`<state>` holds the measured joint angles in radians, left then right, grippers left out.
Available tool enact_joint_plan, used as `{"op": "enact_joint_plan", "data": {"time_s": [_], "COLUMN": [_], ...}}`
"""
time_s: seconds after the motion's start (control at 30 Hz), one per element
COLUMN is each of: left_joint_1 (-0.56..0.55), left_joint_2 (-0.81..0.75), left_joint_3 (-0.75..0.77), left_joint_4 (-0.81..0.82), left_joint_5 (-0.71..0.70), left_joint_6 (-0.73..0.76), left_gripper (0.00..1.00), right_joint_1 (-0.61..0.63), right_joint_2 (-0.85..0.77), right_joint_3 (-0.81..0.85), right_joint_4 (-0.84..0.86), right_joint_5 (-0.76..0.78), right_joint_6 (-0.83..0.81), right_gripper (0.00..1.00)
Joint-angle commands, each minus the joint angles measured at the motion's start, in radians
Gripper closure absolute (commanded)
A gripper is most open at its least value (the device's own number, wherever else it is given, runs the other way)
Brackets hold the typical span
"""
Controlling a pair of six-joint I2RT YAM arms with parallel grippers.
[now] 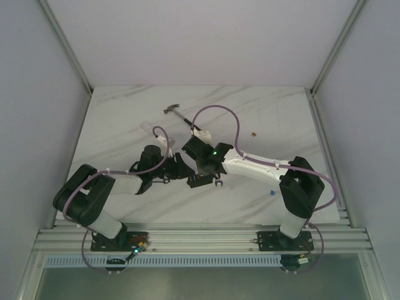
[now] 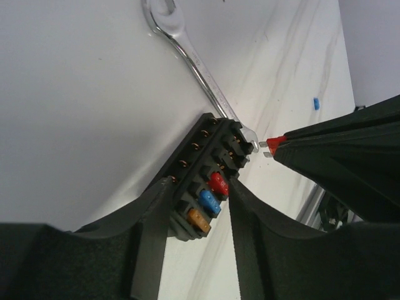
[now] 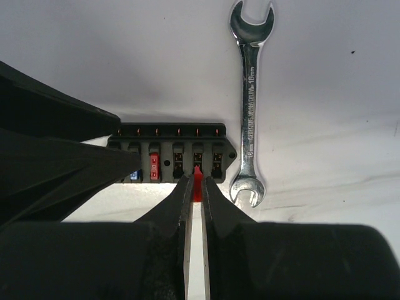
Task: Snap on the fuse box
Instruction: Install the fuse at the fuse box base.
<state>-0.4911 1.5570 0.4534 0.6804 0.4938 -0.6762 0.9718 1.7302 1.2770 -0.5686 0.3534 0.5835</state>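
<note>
The fuse box is a small black block with an orange, a blue and a red fuse in its slots. My left gripper is closing on its end to hold it on the table. In the right wrist view the box lies across the frame. My right gripper is shut on a loose red fuse, whose tip is at an empty slot near the box's right end. In the top view both grippers, left and right, meet at the box.
A silver wrench lies right beside the box's end, and also shows in the left wrist view. A hammer lies farther back. A small orange fuse and a blue fuse lie loose on the right.
</note>
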Motion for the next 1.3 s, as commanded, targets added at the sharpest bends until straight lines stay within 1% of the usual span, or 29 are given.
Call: {"op": "enact_joint_plan", "data": {"time_s": [0.0,0.23,0.4,0.5,0.67,0.77,0.83,1.03,1.13,1.27], "left_joint_1": [-0.026,-0.035,-0.035,-0.034,-0.026,-0.025,-0.023,-0.024,-0.025,-0.031], "left_joint_2": [0.052,0.028,-0.015,-0.046,-0.118,-0.135,-0.180,-0.204,-0.207,-0.195], "left_joint_3": [0.038,0.001,-0.012,-0.009,-0.023,-0.037,-0.055,-0.110,-0.124,-0.122], "left_joint_4": [0.040,0.008,-0.024,-0.064,-0.114,-0.131,-0.128,-0.115,-0.107,-0.118], "left_joint_5": [0.077,0.064,0.038,0.018,-0.027,-0.056,-0.066,-0.109,-0.121,-0.132], "left_joint_6": [0.014,0.022,0.034,0.050,0.060,0.047,0.017,-0.060,-0.082,-0.089], "left_gripper": [0.53,0.54,0.52,0.48,0.42,0.38,0.36,0.32,0.28,0.25], "right_joint_1": [0.008,0.008,0.011,0.011,0.011,0.011,0.011,0.011,0.011,0.011], "right_joint_2": [-0.048,-0.087,-0.097,-0.097,-0.078,-0.072,-0.071,-0.068,-0.064,-0.064], "right_joint_3": [-0.030,-0.072,-0.098,-0.104,-0.096,-0.095,-0.097,-0.103,-0.112,-0.136], "right_joint_4": [0.005,0.035,0.074,0.104,0.107,0.110,0.110,0.125,0.138,0.145], "right_joint_5": [0.040,-0.027,-0.073,-0.095,-0.099,-0.103,-0.100,-0.101,-0.115,-0.098], "right_joint_6": [0.005,-0.064,-0.149,-0.199,-0.225,-0.235,-0.244,-0.256,-0.258,-0.251], "right_gripper": [1.00,1.00,1.00,1.00,1.00,1.00,1.00,1.00,1.00,1.00]}}
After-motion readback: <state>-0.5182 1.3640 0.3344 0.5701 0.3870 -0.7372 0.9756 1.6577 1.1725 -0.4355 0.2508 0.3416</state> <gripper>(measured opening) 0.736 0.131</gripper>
